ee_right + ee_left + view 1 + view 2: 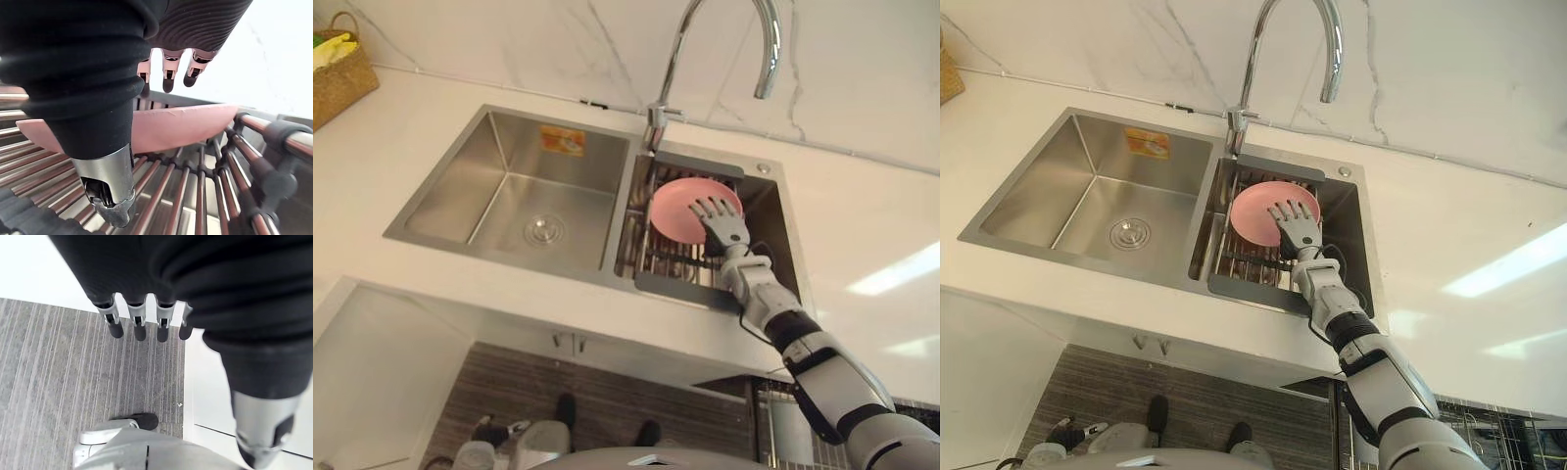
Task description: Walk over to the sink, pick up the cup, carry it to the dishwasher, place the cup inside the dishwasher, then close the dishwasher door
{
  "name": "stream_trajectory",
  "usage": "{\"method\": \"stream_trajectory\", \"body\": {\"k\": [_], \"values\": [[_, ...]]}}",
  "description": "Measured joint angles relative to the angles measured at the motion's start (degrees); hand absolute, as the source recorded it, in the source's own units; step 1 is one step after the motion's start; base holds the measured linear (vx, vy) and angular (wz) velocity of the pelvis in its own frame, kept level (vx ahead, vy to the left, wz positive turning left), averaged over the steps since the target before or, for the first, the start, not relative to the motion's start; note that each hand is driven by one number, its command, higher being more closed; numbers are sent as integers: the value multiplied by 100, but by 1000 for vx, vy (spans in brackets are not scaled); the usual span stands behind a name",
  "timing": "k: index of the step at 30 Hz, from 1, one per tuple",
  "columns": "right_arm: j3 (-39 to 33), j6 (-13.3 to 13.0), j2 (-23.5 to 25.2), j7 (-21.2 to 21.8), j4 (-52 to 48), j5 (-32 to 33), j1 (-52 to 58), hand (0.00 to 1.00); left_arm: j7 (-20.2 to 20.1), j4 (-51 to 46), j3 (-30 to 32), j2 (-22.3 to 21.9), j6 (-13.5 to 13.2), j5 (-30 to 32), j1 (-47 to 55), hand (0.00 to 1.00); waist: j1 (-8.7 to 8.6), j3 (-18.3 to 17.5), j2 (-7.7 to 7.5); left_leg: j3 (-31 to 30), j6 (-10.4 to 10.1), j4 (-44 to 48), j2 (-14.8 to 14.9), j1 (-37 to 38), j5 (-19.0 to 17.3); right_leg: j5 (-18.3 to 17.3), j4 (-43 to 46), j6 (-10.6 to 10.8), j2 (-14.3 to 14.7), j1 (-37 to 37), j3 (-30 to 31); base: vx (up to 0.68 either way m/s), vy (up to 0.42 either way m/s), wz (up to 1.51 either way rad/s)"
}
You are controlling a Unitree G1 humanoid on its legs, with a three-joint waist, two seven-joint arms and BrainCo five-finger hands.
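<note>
A pink cup [677,206], wide and shallow like a bowl, leans tilted on the wire rack [664,262] in the sink's right basin. My right hand [721,221] reaches into that basin from the right and hovers over the cup's near side, open, fingers straight and spread. In the right wrist view the fingers [167,78] pass above the cup's pink rim [188,125] while the thumb [110,193] stands on its near side; nothing is clasped. My left hand [195,279] hangs at my side above the grey striped floor, open with straight fingers [140,328].
The steel sink's left basin [524,186] holds only its drain. A tall curved tap [717,39] rises behind the divider. A wicker basket [337,76] stands on the white counter at the far left. A wire rack [1494,431] shows below the counter at lower right.
</note>
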Motion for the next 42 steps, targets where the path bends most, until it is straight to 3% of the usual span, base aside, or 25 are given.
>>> {"method": "stream_trajectory", "body": {"k": [3,9,18,29,30,42], "values": [[11,54,34,-209,202,-2,-172,0,11,-60,-111,23,-84,288,-6,0,36,85,4,-35,14,0,-11,-1,19,-9,37,9,-8,0,-13,-10,19,6],[97,197,26,-383,299,7,-210,0,61,-159,-429,151,-82,284,-4,0,148,169,-15,-46,4,-1,-25,-9,14,-23,65,11,-22,-9,-7,-2,2,1],[186,176,25,-611,402,67,-290,0,125,-179,-450,190,-162,367,-3,0,215,270,-50,-58,1,-1,-34,-54,17,-27,73,13,-31,-40,15,0,2,0],[186,166,-2,-1006,401,654,-291,0,291,-180,-522,205,-152,627,7,0,261,330,-77,-63,0,-1,-37,-84,15,-127,108,16,-37,-48,24,0,0,0],[183,175,-8,-1007,401,720,-292,100,303,-179,-522,206,-152,627,8,0,263,341,-83,-63,0,-1,-36,-85,15,-133,115,19,-39,-48,25,0,0,0],[166,132,-13,-1104,401,793,-292,100,387,-179,-523,204,-156,742,25,0,250,368,-74,-58,1,0,-47,-71,15,-140,162,22,-65,-48,36,0,0,0]]}}
